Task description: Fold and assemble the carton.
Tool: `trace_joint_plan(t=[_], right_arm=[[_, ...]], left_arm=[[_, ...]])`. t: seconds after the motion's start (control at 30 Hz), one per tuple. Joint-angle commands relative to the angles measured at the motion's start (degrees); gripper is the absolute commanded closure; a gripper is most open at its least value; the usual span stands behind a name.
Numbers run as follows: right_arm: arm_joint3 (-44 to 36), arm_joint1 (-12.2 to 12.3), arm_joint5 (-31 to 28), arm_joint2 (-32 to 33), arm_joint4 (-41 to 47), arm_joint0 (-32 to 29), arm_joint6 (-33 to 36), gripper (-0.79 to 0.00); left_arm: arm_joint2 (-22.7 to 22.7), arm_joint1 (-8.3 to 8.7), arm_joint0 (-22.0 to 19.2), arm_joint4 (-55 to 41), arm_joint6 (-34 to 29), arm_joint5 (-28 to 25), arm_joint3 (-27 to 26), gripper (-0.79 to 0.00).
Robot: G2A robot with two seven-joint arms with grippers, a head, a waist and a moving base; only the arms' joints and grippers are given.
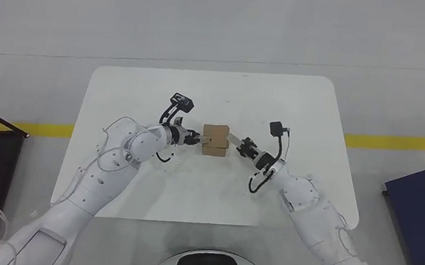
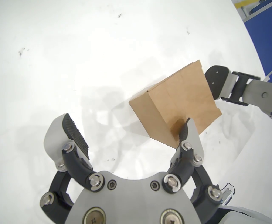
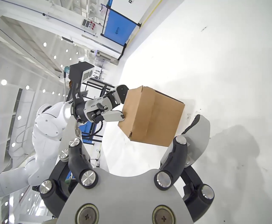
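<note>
Left gripper (image 2: pixel 127 121): released, jaws spread wide; one fingertip (image 2: pixel 187 129) touched the carton's near face, the other stood apart from the carton.
Carton (image 2: pixel 180 99): brown, folded into a box, resting on the table (image 2: pixel 85 53) between both grippers.
Right gripper (image 1: pixel 240 144): spread, grasping nothing; one pad (image 2: pixel 215 82) bore on the carton's far side.
Step (judged): squaring the box or seating a last flap; a dark gap showed along one carton edge.
Risk: unequal pushes could slide or tip the carton, since neither gripper clamped it. Hard fingertip pressure could dent a face or spring a flap.
</note>
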Motion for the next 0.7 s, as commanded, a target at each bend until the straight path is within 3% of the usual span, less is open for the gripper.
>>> trace_joint_plan(t=[0.0,0.3,0.4,0.67], right_arm=[[-0.2,0.08,0.52,0.31,-1.05,-0.24,-0.87,-0.785],[-2.16,0.51,8.31,1.52,-4.98,-0.44,0.18,-0.785],[-2.53,0.46,10.71,0.73,-6.71,0.38,0.97,-0.723],[-2.46,0.24,14.11,-0.14,-7.43,1.28,0.84,-0.674]], left_arm=[[-0.03,-0.12,-0.26,-0.19,0.27,0.06,0.0,-0.785],[-0.93,-0.14,0.24,-0.73,0.98,-0.62,-1.0,-0.785],[-1.01,-0.19,0.39,-0.8,1.09,-0.71,-1.17,-0.785],[-1.48,-0.22,0.65,-0.81,1.07,-1.02,-1.1,-0.785]])
